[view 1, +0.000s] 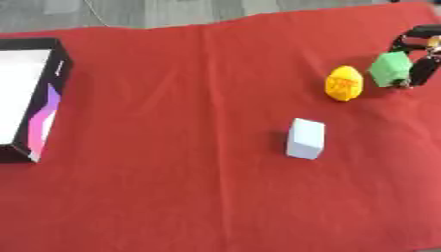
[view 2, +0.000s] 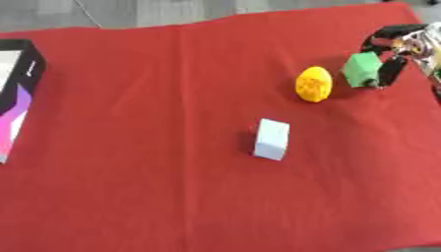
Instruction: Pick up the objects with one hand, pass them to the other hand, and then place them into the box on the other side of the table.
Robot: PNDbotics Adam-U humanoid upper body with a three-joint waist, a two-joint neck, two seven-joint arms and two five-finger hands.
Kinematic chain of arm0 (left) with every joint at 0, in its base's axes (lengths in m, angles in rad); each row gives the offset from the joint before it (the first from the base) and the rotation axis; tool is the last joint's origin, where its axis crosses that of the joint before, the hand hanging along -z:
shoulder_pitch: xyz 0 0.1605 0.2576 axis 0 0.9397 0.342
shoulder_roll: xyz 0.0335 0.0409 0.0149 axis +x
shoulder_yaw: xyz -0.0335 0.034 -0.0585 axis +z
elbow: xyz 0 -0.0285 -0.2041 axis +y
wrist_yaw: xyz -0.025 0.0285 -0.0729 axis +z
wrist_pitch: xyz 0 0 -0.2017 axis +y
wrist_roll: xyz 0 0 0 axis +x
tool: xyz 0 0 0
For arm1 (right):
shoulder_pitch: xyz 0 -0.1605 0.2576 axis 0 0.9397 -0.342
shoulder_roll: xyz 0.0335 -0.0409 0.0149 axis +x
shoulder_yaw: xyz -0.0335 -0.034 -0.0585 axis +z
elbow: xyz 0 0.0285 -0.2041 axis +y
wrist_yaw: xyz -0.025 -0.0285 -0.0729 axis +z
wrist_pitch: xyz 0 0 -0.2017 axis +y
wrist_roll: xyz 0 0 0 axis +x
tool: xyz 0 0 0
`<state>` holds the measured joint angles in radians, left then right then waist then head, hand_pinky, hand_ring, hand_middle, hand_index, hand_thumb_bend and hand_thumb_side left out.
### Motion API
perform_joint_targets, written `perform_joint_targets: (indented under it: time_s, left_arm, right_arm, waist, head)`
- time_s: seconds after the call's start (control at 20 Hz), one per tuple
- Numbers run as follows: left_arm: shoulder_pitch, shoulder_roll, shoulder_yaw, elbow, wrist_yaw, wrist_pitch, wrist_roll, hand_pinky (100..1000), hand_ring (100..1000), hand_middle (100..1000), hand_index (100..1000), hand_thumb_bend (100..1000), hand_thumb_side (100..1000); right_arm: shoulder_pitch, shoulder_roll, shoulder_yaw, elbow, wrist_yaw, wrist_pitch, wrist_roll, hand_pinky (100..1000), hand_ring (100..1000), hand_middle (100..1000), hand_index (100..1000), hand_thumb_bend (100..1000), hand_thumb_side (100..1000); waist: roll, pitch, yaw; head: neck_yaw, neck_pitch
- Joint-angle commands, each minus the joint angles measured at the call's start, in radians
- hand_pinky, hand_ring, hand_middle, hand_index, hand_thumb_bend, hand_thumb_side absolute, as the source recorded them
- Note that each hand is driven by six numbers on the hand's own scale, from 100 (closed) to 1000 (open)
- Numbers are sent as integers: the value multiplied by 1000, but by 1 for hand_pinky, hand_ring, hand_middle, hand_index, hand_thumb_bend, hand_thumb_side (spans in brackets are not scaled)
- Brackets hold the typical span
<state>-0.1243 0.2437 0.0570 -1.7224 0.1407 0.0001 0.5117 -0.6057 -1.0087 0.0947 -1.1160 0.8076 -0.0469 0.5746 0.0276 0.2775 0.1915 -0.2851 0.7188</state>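
Green block [view 2: 362, 69] sits at the far right of the red cloth [view 1: 189, 187], and the right hand [view 2: 393, 55] has its dark fingers curled around it, one set over the top and one down its right side. The block's lower edge looks to be at the cloth, though whether it rests there or is just lifted cannot be told. The right arm comes in from the upper right corner.

Just beside the block, to its left, lies a yellow egg [view 1: 344, 83], upright on the cloth and apart from the hand. Nearer the middle of the table, well apart from both, stands a pale blue block [view 1: 306, 139] with its shadow falling to its left.

On the far left edge is the box [view 1: 57, 93], with black walls, a white inside and a purple and pink stripe on its side. It holds nothing that can be seen.

The left hand does not show in either view.
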Motion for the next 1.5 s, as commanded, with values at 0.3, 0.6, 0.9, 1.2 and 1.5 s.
perform_joint_targets:
  time_s: [0.3, 0.6, 0.9, 1.2, 1.5]
  left_arm:
    - [-2, 14, 2, -18, 0, -3, 4, 803, 702, 833, 792, 235, 900]
    - [7, 23, 7, -16, -1, -5, 8, 803, 701, 832, 792, 236, 896]
    - [6, 28, 8, -17, -2, -7, 9, 803, 702, 832, 792, 238, 888]
    - [9, 39, 9, -21, -4, -6, 10, 802, 702, 832, 792, 240, 882]
    - [13, 45, 10, -21, -5, -6, 11, 801, 702, 832, 793, 243, 880]
  right_arm:
    - [4, -51, -16, -69, -79, 37, -27, 921, 696, 481, 500, 319, 100]
    - [78, -65, -49, -200, -303, 99, -70, 882, 664, 446, 508, 230, 100]
    - [148, -51, -60, -321, -496, 170, -144, 865, 647, 431, 516, 174, 100]
    - [181, -32, -63, -391, -563, 201, -227, 856, 629, 419, 515, 153, 100]
    - [239, -23, -69, -533, -638, 239, -311, 851, 621, 404, 516, 115, 100]
  waist:
    - [-2, -20, -7]
    - [-4, -38, -16]
    - [3, -63, -23]
    - [6, -90, -24]
    - [-1, -99, -28]
  head:
    - [10, 12]
    - [27, 20]
    - [43, 1]
    - [54, -3]
    - [67, 2]
